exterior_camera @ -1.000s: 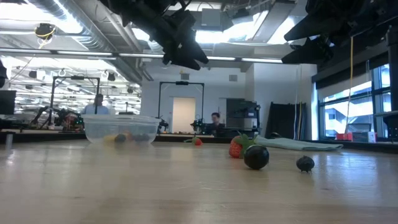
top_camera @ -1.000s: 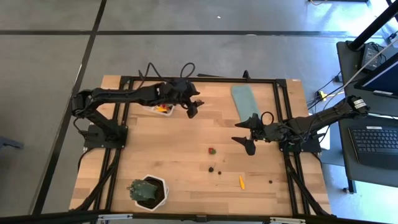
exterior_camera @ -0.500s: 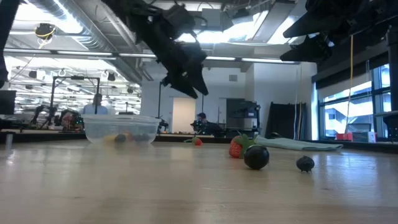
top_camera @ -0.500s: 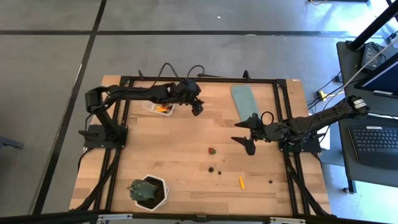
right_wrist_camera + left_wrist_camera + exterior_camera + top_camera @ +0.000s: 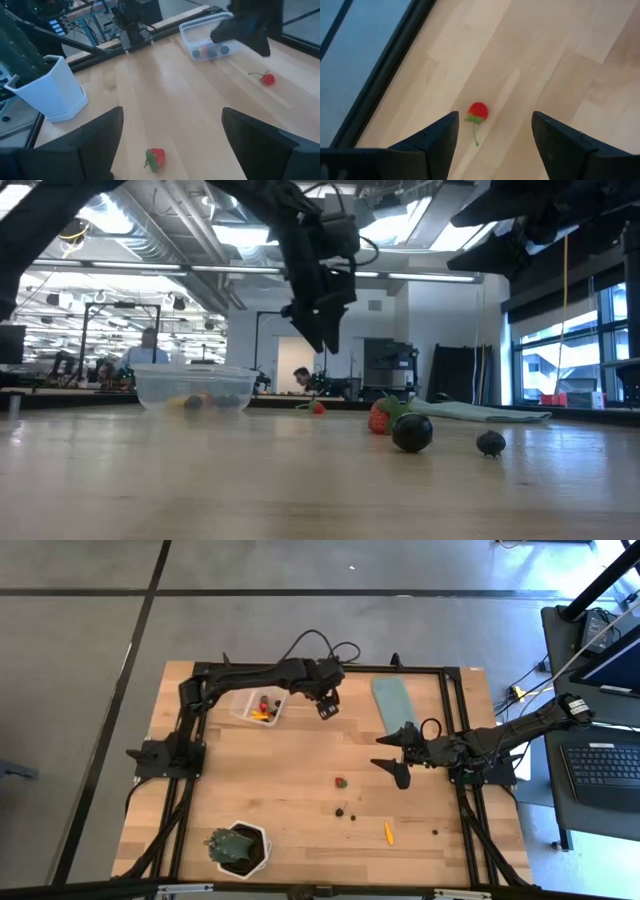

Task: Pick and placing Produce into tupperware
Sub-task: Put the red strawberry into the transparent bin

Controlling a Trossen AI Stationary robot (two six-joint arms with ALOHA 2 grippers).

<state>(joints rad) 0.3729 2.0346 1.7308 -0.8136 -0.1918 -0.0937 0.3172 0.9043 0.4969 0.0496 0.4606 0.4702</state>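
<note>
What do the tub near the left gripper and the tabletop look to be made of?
Small clear square tub: apparently thin glossy plastic, since the coloured produce inside shows through its walls. Tabletop: pale wood planks, going by visible grain and seams, with a smooth, likely sealed finish.

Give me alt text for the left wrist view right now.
The left gripper hangs open above the bare wooden table, its two dark fingers framing a small red strawberry with a green stem lying on the boards. A dark frame rail runs along the table edge, grey floor beyond.
</note>
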